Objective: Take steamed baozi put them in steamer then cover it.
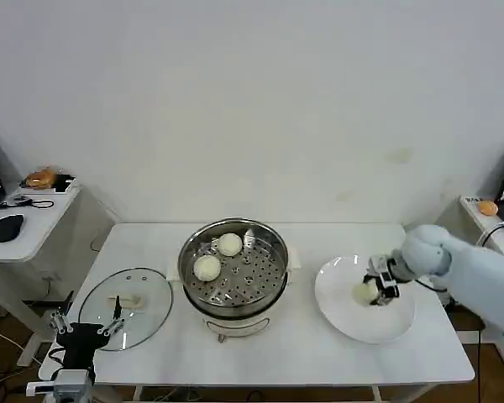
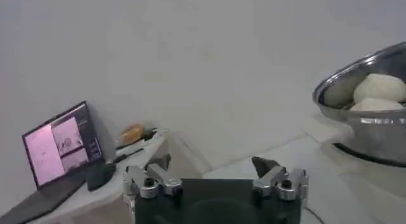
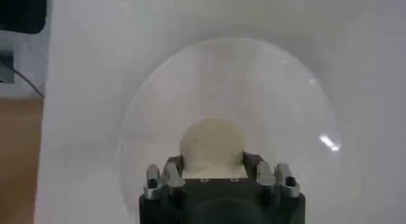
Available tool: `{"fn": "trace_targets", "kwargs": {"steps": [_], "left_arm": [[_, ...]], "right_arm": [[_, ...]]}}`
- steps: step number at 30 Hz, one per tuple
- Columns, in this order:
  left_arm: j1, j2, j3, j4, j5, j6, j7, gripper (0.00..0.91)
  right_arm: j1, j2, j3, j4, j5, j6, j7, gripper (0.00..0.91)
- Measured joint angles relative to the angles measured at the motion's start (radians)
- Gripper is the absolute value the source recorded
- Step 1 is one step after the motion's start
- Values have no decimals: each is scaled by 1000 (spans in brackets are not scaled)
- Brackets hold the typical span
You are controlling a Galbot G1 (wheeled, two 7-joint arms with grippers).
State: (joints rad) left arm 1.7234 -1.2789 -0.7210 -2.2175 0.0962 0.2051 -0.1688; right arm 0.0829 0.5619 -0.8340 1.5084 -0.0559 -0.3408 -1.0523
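Baozi in hand: one steamed baozi (image 1: 364, 293) sat between the jaws of the right gripper (image 1: 378, 290), low over the plate (image 1: 344, 315); the jaws stood on either side of the bun, seemingly closed on it, though I could not tell if it had cleared the plate.
How to do it well: I judged the squeeze should stay gentle, since the bun looked soft; lift straight up first, then carry it over the steamer rim and set it on a bare patch of the tray, apart from the buns already there.
Table (image 1: 319, 361): white, carrying lid, steamer and plate in a row.
Steamer (image 1: 265, 252): in the middle, uncovered, with two baozi (image 1: 207, 268) lying near each other on the perforated tray, toward its left side.
Plate: right of the steamer, holding just the gripped bun.
Glass lid (image 1: 147, 294): flat on the table left of the steamer, not yet used.
Left gripper (image 1: 86, 328): idle by the lid's near edge, jaws spread wide, holding nothing.
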Motion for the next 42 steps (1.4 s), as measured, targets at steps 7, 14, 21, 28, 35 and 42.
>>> {"fn": "trace_targets", "kwargs": {"steps": [7, 14, 21, 28, 35, 42], "left_arm": [[2, 3, -3, -9, -4, 0, 0, 907], [2, 1, -8, -10, -4, -1, 0, 907], [3, -4, -21, -10, -4, -1, 0, 907], [5, -4, -41, -6, -7, -1, 0, 907], [12, -4, -57, -1, -10, -1, 0, 907], [22, -8, -73, -2, -18, -4, 0, 907]], "right_arm": [[181, 51, -57, -7, 63, -7, -7, 645], [348, 147, -140, 7, 129, -19, 3, 645], [427, 271, -210, 22, 184, -19, 15, 645], [441, 404, -261, 18, 219, 0, 24, 645], [416, 512, -308, 13, 232, 41, 19, 645], [388, 578, -351, 11, 219, 94, 15, 645]]}}
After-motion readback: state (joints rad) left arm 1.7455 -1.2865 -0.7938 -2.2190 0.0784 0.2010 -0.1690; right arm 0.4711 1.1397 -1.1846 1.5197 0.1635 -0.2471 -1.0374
